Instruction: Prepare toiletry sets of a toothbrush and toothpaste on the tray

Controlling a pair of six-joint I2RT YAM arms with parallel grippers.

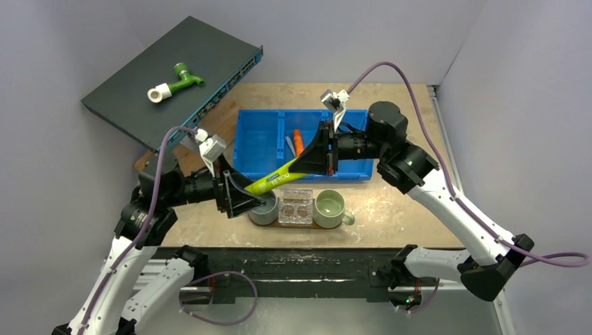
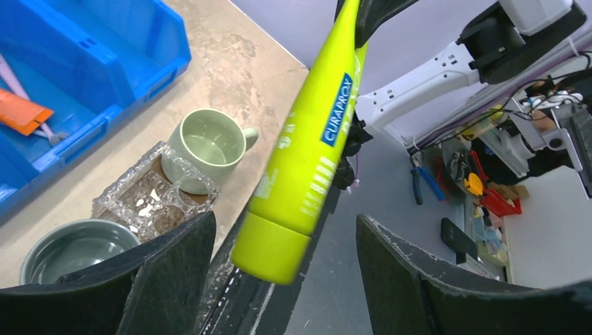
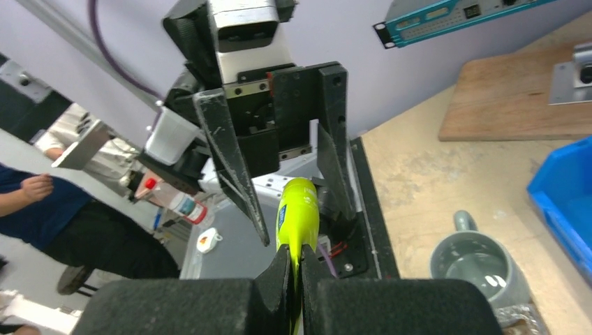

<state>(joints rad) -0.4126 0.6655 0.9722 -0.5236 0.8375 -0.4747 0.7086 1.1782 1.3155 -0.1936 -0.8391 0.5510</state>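
Left wrist: lime-green tube point(image 2: 307, 153) inside spread left end effector point(image 2: 283, 227), gaps both sides.

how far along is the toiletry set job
Nothing looks set out yet. In hand: the right tool pinches the lime-green tube by its flat end, cap inside the open left tool. Left: the orange tube and a toothbrush lie in the blue bin.

The lime tube point(image 1: 274, 181), marked CURAPROX, hangs slanted at mid-frame, cap end lower left, its flat end pinched by the right gripper point(image 1: 301, 166). The orange tube point(image 1: 298, 142) lies at upper middle, across a pale toothbrush point(image 2: 14, 78). The tray point(image 1: 315, 225) shows only as a dark-brown sliver below centre.
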